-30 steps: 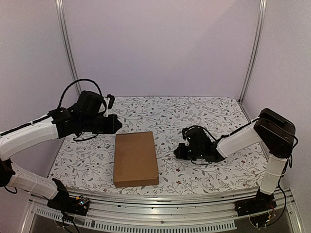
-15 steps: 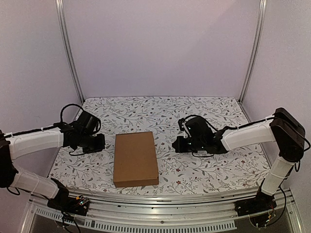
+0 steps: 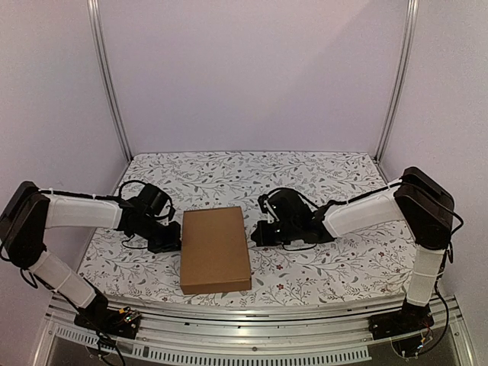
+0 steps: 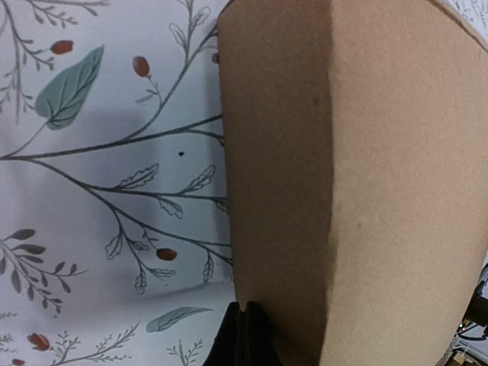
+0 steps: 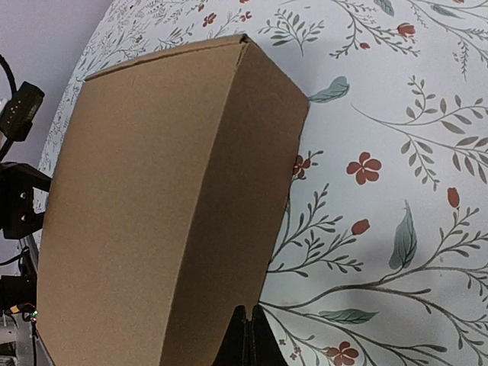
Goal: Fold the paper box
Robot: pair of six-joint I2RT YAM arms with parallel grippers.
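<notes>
The paper box (image 3: pixel 216 250) sits closed on the table, a shallow rectangular mailer of plain brown cardboard. Its lid is flat and matte and its corners are crisp. It lies near the front middle of the table, long side running away from the arms and turned slightly off square. Under it is a white tablecloth (image 3: pixel 320 179) printed with grey twigs, green leaves and small red flowers.

Both arms reach in low from either side, elbows bent, forearms in white covers and nearly level with the table. The left gripper (image 3: pixel 177 242) points at the box's left wall. Its black fingers (image 4: pixel 242 339) are clenched together with nothing between them, and their tips are right at the foot of that wall. I cannot say for certain that they press on it. The right gripper (image 3: pixel 256 234) comes at the opposite long wall. Its fingers (image 5: pixel 245 339) are likewise pinched tight on nothing, and its tips are at the wall's lower edge.

From the left wrist camera the box fills the right half of the view and runs off the frame, its side wall in deep shadow. The fingers show only as a dark sliver at the bottom edge of each wrist view. From overhead, the black wrist housings hide both sets of fingertips, so any contact is hard to make out there.
</notes>
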